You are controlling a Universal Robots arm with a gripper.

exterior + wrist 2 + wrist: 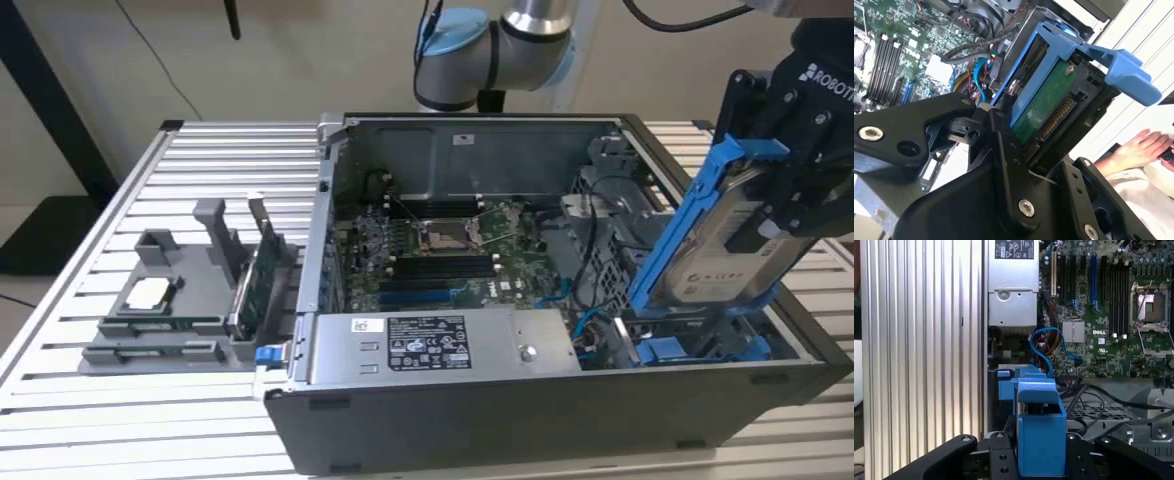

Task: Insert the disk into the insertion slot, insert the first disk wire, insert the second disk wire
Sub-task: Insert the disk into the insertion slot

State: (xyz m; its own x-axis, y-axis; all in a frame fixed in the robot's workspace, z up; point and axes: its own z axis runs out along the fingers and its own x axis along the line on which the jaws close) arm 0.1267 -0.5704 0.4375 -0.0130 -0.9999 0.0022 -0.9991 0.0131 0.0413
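The disk [727, 250], a silver drive in a bright blue carrier, hangs tilted over the open computer case at the exterior view's right. My gripper [781, 200] is shut on it from above. Its lower end reaches down to the drive cage, where the insertion slot [707, 322] lies just above another blue carrier [694, 350]. In the second wrist view the disk's green board [1046, 105] and blue handle [1124, 70] show between my black fingers [999, 135]. The first wrist view shows the carrier's blue end [1039, 435] held over the cage. Blue wires [1041, 340] curl beside the cage.
The case holds a motherboard [441, 250] and a silver power supply [427, 340]. A grey holder tray [174, 300] stands on the slatted metal table [80, 400] at the exterior view's left. A person's hand [1134, 150] rests beyond the case in the second wrist view.
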